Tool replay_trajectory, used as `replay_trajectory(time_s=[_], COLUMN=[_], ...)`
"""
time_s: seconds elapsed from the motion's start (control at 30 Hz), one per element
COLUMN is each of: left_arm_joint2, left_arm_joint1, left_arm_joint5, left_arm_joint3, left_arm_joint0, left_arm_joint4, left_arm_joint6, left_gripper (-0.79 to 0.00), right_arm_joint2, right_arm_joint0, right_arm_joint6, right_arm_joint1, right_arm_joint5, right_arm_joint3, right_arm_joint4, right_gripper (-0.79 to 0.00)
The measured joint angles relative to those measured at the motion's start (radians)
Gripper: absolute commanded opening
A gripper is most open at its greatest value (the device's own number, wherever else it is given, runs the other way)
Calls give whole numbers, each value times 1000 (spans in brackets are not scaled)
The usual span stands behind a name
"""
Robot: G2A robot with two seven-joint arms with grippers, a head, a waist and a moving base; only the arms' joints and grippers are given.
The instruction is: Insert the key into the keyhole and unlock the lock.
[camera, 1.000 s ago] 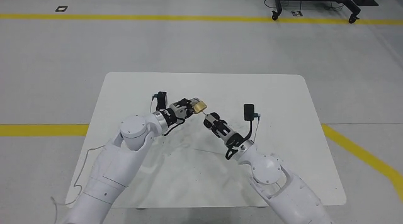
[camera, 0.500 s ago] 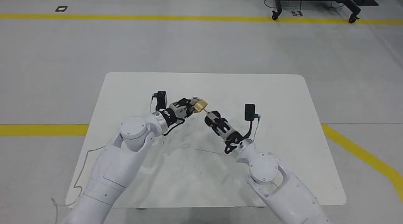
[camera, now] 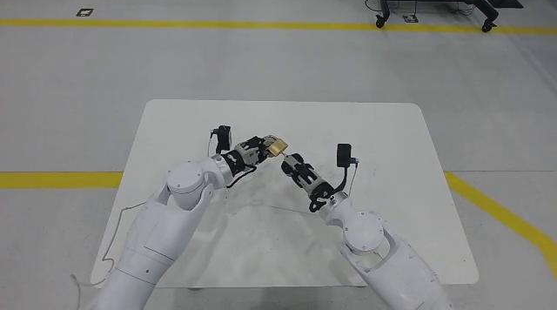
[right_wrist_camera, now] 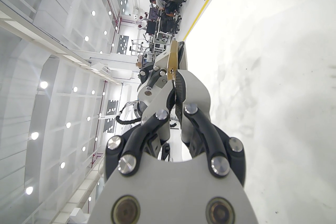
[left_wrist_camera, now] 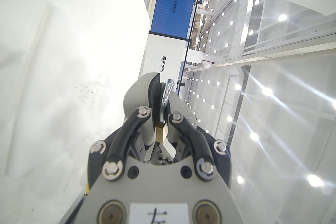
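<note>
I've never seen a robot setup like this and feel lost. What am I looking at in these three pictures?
It is a two-armed robot working at a white table. The wide picture looks down from a camera above its arms. The other two come from cameras on its wrists, each looking along its own gripper. The left gripper is closed on a brass lock. The right gripper is closed too, with its tip at the lock's underside. It pinches the key, but most of that is hidden in its grip.

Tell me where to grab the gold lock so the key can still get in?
Pinch the lock across its two flat brass faces, coming from the side away from the keyhole. It is thin and flat, so pads sit well there, as the left gripper shows, and the narrow keyhole end is left bare.
</note>
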Motion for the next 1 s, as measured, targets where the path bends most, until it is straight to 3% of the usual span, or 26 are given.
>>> replay_trajectory(time_s=[0.5,0.53,0.57,0.6,0.67,0.77,0.87,1.0], left_arm_joint2=[26,28,29,29,27,16,9,6], left_arm_joint1=[-2,-2,-2,-3,-3,-4,-5,-6], left_arm_joint5=[-57,-57,-57,-56,-53,-48,-42,-36], left_arm_joint3=[-16,-16,-16,-15,-12,-8,-7,-7], left_arm_joint0=[6,6,6,6,5,5,5,6], left_arm_joint4=[125,127,128,129,123,96,85,82], left_arm_joint6=[16,13,11,9,5,2,0,3], left_gripper=[-785,-785,-785,-785,-785,-785,-785,-785], right_arm_joint2=[2,3,4,5,6,7,9,17], right_arm_joint0=[12,12,13,13,13,13,10,1], right_arm_joint6=[5,6,8,9,12,15,15,17], right_arm_joint1=[-15,-16,-17,-18,-19,-22,-24,-25], right_arm_joint5=[33,33,34,34,34,34,30,24], right_arm_joint3=[15,16,16,16,17,18,17,7], right_arm_joint4=[-11,-10,-10,-10,-10,-9,-9,-11], right_gripper=[-785,-763,-551,-449,-403,-249,-225,-296])
